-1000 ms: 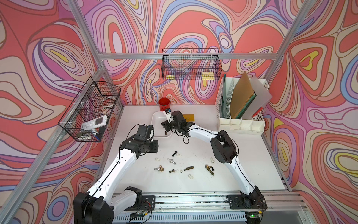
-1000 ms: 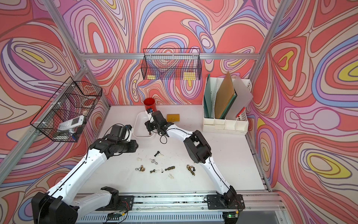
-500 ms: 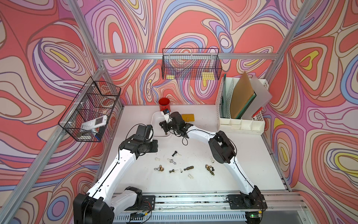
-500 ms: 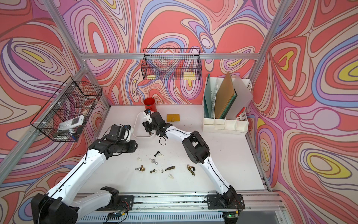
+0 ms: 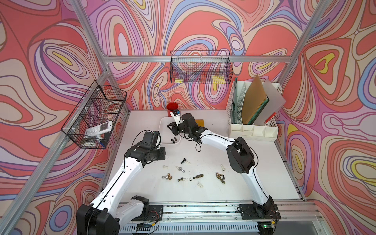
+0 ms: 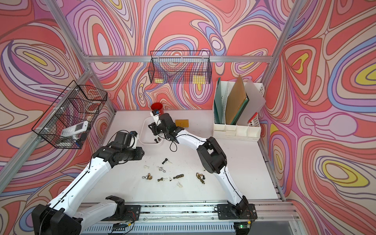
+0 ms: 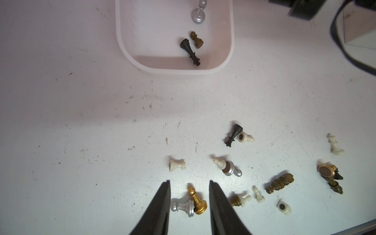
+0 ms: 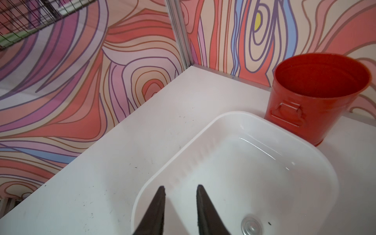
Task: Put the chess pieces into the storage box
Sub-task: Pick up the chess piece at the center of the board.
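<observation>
Left wrist: black piece (image 7: 190, 51) flat in storage box (image 7: 175, 71), head toward rim

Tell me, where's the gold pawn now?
The gold pawn sits on the table against a silver pawn, at the left end of the loose pieces; the left wrist view frames it between the tips of the left tool.

About eighteen chess pieces (image 7: 234, 134), one storage box (image 7: 175, 70)

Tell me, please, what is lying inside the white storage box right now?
Three pieces: a silver piece, a dark brass pawn and a black piece on its side. The storage box is bare at its far end; the right arm hides part of it in both top views.
</observation>
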You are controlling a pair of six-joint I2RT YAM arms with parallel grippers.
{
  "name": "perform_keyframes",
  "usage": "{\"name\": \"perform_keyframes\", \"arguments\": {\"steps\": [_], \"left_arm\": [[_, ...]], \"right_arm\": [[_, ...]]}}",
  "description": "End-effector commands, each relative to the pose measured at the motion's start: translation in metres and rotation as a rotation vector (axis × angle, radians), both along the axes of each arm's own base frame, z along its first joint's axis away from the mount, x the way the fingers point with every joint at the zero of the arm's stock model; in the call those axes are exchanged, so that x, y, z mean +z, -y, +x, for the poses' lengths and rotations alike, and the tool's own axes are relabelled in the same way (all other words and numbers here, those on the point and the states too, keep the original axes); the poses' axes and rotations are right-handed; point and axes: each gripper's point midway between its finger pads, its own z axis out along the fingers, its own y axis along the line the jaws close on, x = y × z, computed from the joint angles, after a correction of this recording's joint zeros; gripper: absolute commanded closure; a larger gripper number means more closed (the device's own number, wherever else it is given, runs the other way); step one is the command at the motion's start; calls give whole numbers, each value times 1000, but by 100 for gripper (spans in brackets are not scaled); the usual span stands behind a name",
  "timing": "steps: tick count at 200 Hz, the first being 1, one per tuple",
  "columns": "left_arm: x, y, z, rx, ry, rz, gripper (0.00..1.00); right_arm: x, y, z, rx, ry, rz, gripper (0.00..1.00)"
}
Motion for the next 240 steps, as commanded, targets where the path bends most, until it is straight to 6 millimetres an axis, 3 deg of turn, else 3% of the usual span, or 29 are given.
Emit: {"name": "perform_keyframes", "arguments": {"steps": [1, 17, 37, 63, 65, 75, 123, 155, 196, 240], "left_arm": [[2, 4, -1, -19, 15, -26, 63], [3, 10, 0, -35, 26, -58, 63], [6, 29, -2, -97, 37, -90, 63], [12, 65, -11, -236, 76, -43, 63], [12, 68, -11, -246, 78, -40, 63], [11, 82, -17, -307, 90, -28, 63], [-10, 130, -50, -601, 117, 42, 63], [-28, 156, -74, -813, 162, 125, 62], [-43, 183, -90, -970, 215, 21, 61], [-65, 195, -86, -1048, 240, 32, 60]], "right_arm": [[55, 15, -14, -32, 24, 33, 71], [69, 34, -27, -62, 2, 7, 70], [73, 62, -49, -98, -41, -35, 70], [56, 103, -76, -167, -117, -115, 70], [63, 108, -80, -175, -110, -109, 69], [57, 125, -91, -205, -130, -132, 69], [41, 190, -127, -340, -170, -172, 69], [48, 211, -140, -379, -128, -152, 69], [44, 219, -143, -391, -116, -170, 69], [54, 231, -145, -431, -90, -171, 69]]}}
